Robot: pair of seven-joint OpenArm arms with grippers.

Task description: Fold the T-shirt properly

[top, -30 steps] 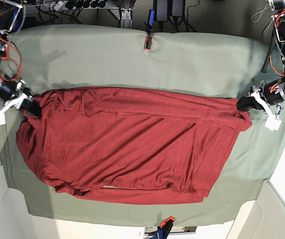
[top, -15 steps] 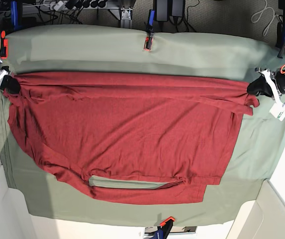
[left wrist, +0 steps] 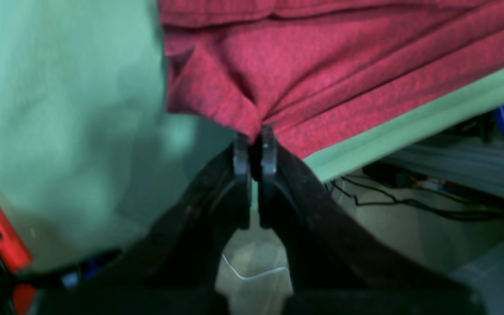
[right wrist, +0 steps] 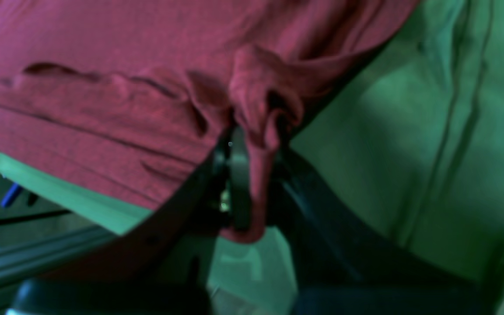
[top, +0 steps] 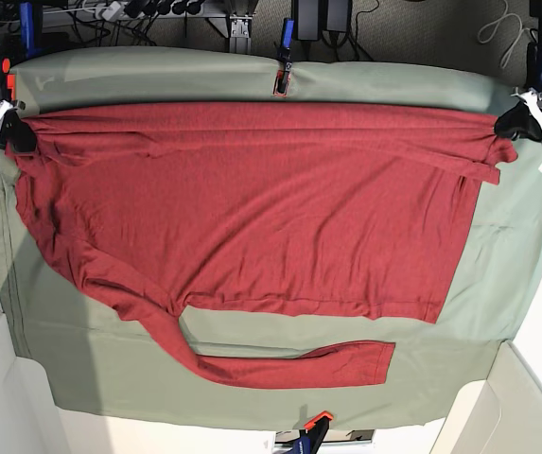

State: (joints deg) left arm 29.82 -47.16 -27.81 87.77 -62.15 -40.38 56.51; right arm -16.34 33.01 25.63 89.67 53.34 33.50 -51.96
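The dark red T-shirt (top: pixel 252 199) is stretched wide across the sage-green table cloth (top: pixel 498 274), its top edge near the far side. One long sleeve (top: pixel 280 364) trails along the near side. My left gripper (top: pixel 509 123) is shut on the shirt's right corner; in the left wrist view the fingertips (left wrist: pixel 255 148) pinch the fabric's edge (left wrist: pixel 278 87). My right gripper (top: pixel 10 132) is shut on the left corner, and in the right wrist view red cloth (right wrist: pixel 252 183) is bunched between its fingers (right wrist: pixel 256 175).
Clamps hold the table cloth at the far edge (top: pixel 282 80) and near edge (top: pixel 313 421). Cables and equipment lie beyond the far edge (top: pixel 157 14). White panels stand at both near corners (top: pixel 526 407).
Both grippers have pulled the shirt's corners outward and toward the far edge. The shirt's top edge has been lifted higher and is taut, and a long sleeve has come free along the near side.
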